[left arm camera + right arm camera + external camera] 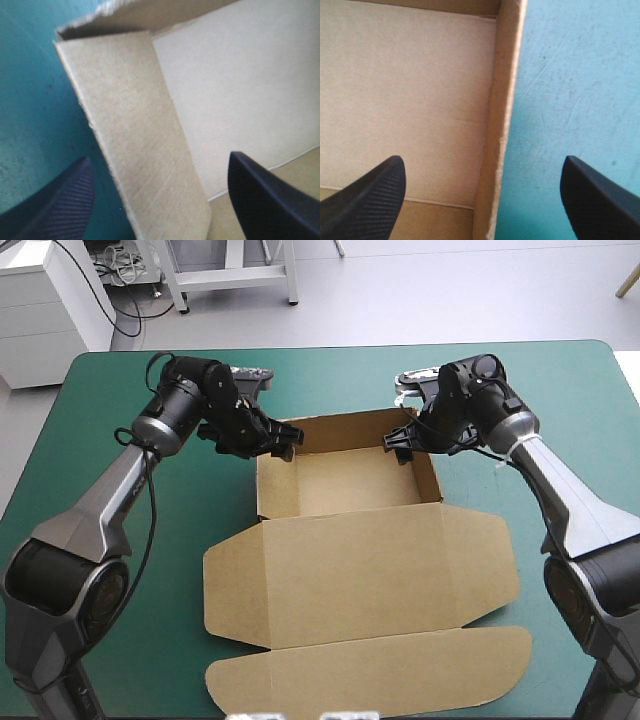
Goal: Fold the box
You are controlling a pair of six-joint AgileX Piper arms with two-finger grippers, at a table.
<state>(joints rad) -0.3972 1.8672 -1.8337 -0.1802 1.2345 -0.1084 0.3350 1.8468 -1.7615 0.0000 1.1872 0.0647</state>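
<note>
- The box (350, 570) is a cut sheet of brown board, partly formed, lying on the middle of the teal-green tabletop (560, 390).
- Its 12 o'clock end is an open tray (345, 485), walls raised at 9, 12 and 3 o'clock, floor bare.
- From the tray's 6 o'clock side the lid (360, 575) lies flat, a small side flap (225, 590) at 9 and 3 o'clock.
- A long round-cornered flap (370, 670) ends it at 6 o'clock.

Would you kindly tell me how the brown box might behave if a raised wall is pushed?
The box looks like thin board, so probably light and apt to slide on the cover. Its raised wall stands on a crease, so it would likely hinge over. The flat lid may sag if lifted.
</note>
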